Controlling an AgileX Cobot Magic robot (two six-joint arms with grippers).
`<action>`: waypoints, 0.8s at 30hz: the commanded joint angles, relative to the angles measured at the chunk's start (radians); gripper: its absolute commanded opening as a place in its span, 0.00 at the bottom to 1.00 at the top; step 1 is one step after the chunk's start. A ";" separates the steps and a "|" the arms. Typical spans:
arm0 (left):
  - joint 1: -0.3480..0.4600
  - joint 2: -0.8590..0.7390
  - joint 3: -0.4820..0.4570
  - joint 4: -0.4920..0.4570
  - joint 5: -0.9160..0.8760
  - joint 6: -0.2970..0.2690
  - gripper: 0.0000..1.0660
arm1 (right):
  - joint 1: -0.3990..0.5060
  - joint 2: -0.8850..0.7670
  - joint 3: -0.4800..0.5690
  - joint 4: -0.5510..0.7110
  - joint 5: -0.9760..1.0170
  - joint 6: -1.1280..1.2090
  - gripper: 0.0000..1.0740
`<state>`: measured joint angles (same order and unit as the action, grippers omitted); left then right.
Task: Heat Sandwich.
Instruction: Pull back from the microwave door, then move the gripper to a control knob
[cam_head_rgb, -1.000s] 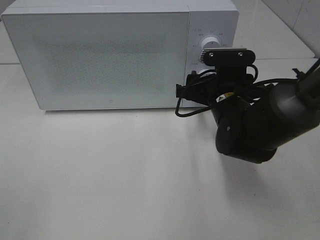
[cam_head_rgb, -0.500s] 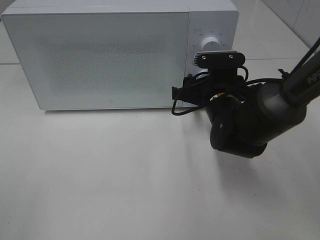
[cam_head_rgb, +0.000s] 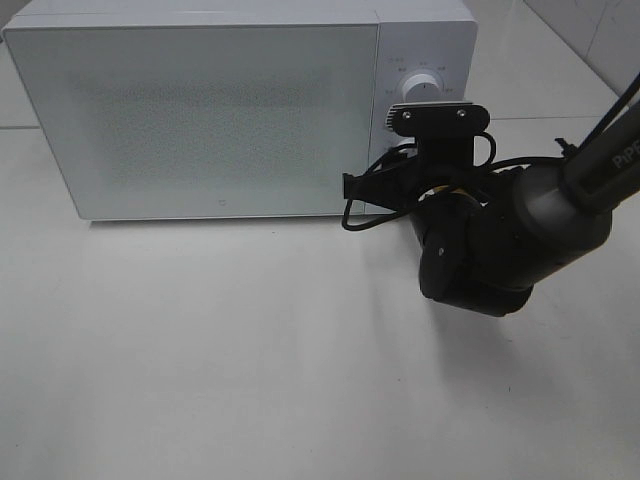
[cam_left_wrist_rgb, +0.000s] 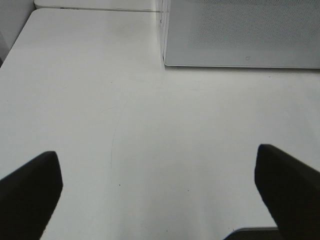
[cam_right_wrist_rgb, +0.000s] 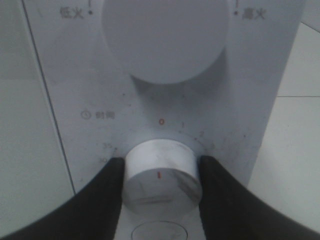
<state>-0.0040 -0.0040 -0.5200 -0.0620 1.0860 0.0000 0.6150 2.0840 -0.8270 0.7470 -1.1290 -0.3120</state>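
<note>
- Right arm (cam_head_rgb: 520, 225): shifted left toward the microwave (cam_head_rgb: 230, 15) since a second ago; hardly any change in the last half-second.
- Right end effector (cam_right_wrist_rgb: 161, 176): fingers (cam_right_wrist_rgb: 107, 190) pressed against both sides of the timer knob (cam_right_wrist_rgb: 160, 162), pinching it.
- Upper knob (cam_right_wrist_rgb: 165, 35): just above, untouched.
- Left end effector (cam_left_wrist_rgb: 160, 197): spread wide over bare counter (cam_left_wrist_rgb: 150, 125), near the microwave's front corner.
- Door (cam_head_rgb: 200, 110): shut.
- Sandwich: out of sight in every view; place cannot be told.

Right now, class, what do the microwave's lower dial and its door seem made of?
The lower dial looks like plastic: pale matte face, faint streaks, red mark. The door is likely smooth glass or plastic: a fine dotted screen shows through.
</note>
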 joint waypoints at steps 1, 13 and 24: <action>0.006 -0.018 0.004 -0.002 -0.012 0.000 0.92 | 0.008 -0.018 -0.010 -0.003 -0.018 -0.009 0.23; 0.006 -0.017 0.004 -0.002 -0.012 0.000 0.92 | 0.008 -0.022 -0.010 -0.007 -0.020 0.072 0.12; 0.006 -0.017 0.004 -0.002 -0.012 0.000 0.92 | 0.008 -0.022 -0.010 -0.039 -0.027 0.553 0.13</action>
<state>-0.0040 -0.0050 -0.5200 -0.0620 1.0860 0.0000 0.6190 2.0810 -0.8260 0.7430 -1.1310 0.1370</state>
